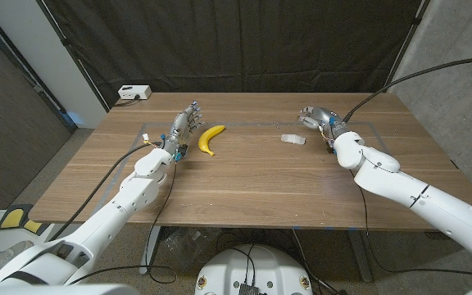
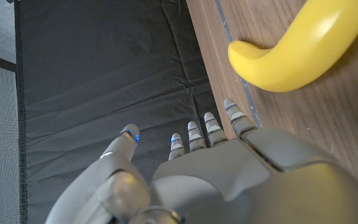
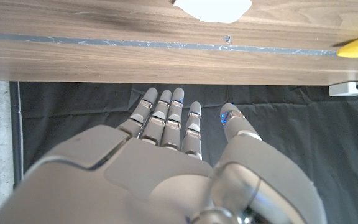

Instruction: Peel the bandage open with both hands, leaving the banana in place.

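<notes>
A yellow banana lies on the wooden table, left of centre; its curved body also shows in the left wrist view. A small white bandage packet lies right of centre, apart from the banana, and shows in the right wrist view. My left hand stands just left of the banana, fingers apart and holding nothing. My right hand hovers just right of and behind the bandage, fingers extended and holding nothing.
A white power box sits at the table's back left corner. A black curtain hangs behind the table. Tape lines mark a rectangle on the tabletop. A black cable runs to my right arm from the upper right.
</notes>
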You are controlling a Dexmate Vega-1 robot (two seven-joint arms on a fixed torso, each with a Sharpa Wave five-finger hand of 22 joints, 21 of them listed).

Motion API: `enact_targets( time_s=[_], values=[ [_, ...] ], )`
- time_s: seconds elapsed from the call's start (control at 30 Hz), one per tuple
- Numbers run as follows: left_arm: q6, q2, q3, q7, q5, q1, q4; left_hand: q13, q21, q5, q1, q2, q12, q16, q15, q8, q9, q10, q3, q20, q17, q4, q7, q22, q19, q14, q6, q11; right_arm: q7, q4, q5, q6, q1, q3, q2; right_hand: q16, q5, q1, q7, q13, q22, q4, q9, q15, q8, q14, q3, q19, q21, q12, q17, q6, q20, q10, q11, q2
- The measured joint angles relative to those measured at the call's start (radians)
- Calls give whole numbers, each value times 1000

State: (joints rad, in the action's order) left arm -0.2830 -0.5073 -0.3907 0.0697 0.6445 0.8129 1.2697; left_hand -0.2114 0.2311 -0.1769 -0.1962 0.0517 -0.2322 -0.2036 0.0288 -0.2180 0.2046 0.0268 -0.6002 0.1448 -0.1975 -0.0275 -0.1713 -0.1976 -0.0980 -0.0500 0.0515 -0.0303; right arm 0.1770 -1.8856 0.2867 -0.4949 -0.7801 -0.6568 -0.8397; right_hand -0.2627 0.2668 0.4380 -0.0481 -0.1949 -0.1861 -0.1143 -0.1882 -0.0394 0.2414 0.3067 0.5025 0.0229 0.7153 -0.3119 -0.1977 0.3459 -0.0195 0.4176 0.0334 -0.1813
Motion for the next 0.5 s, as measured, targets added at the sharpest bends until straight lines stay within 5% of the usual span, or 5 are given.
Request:
enact_targets(
  time_s=[0.3, 0.5],
  values=[
    [1, -6, 4, -2, 3, 11, 12, 0, 0, 0, -10, -10, 0, 0, 4, 0, -5, 0, 0, 4, 0, 0, 0, 0, -4, -4, 0, 0, -46, -6, 73, -67, 26, -41, 6, 0, 0, 53, -3, 0, 0, -25, 0, -2, 0, 15, 18, 20, 6, 0, 7, 24, 6, 18, -18, -1],
    [3, -9, 6, -3, 4, 14, 16, 0, 0, 0, -10, -10, 0, 0, 0, 0, -5, 2, 0, 4, 0, 0, 0, 0, -4, -11, 0, -2, -84, -11, 159, -149, 49, -85, 15, -8, -21, 185, -17, 5, 0, -64, 0, -3, 0, 86, 30, 77, 28, -17, 12, 73, 19, 89, -56, 26]
  ],
)
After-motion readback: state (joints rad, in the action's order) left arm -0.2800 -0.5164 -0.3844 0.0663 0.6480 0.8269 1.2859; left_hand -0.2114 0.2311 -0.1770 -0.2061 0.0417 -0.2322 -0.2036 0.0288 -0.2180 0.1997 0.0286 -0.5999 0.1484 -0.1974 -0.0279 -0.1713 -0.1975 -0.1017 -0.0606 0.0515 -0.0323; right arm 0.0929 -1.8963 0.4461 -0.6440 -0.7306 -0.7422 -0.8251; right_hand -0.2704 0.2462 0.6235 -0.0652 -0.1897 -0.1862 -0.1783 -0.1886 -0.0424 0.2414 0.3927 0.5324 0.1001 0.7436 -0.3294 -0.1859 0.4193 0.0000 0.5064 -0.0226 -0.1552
